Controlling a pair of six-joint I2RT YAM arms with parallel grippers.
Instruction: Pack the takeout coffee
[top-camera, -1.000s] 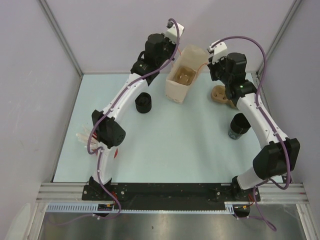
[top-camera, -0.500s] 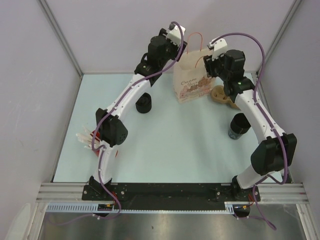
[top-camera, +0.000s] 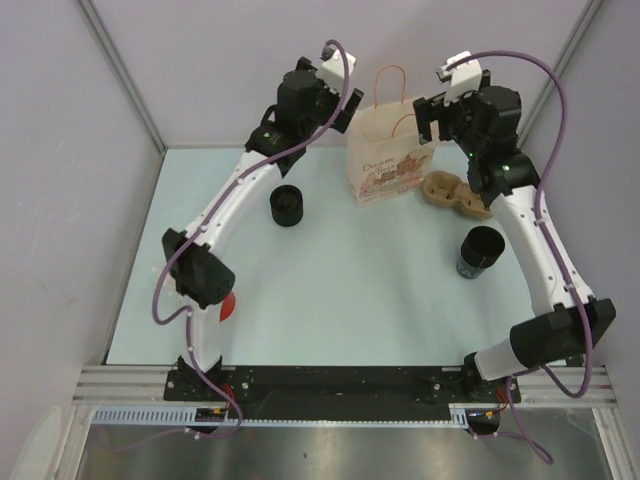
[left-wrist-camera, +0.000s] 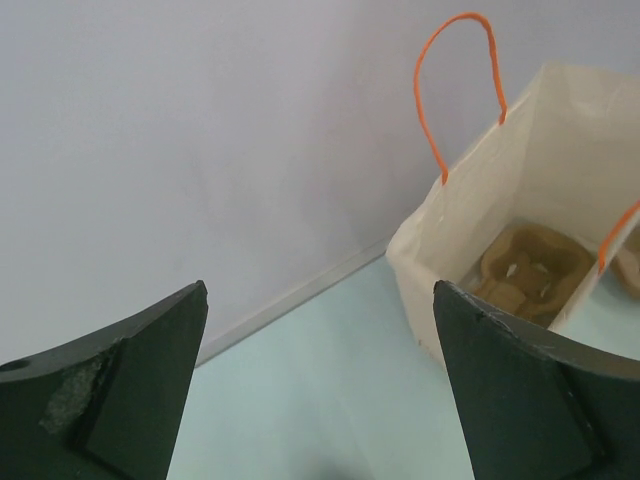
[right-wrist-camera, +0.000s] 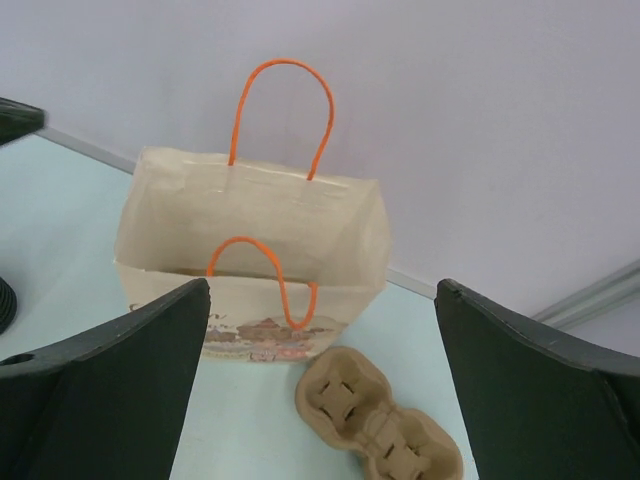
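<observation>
You have one cup carrier (left-wrist-camera: 525, 265) in the upright paper bag (top-camera: 385, 160); left gripper (left-wrist-camera: 320, 290) and right gripper (right-wrist-camera: 320, 290) gape empty, both black cups (top-camera: 287, 205) (top-camera: 478, 250) unpacked.

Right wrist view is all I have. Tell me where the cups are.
Observer: The left cup stands left of the bag. The right cup stands to the bag's right, nearer the arm bases.
Operator: Look inside the bag.
Observer: A tray lies on its bottom.
Operator: Report the left pincer.
Observer: The left pincer is open, with nothing between its fingers.
</observation>
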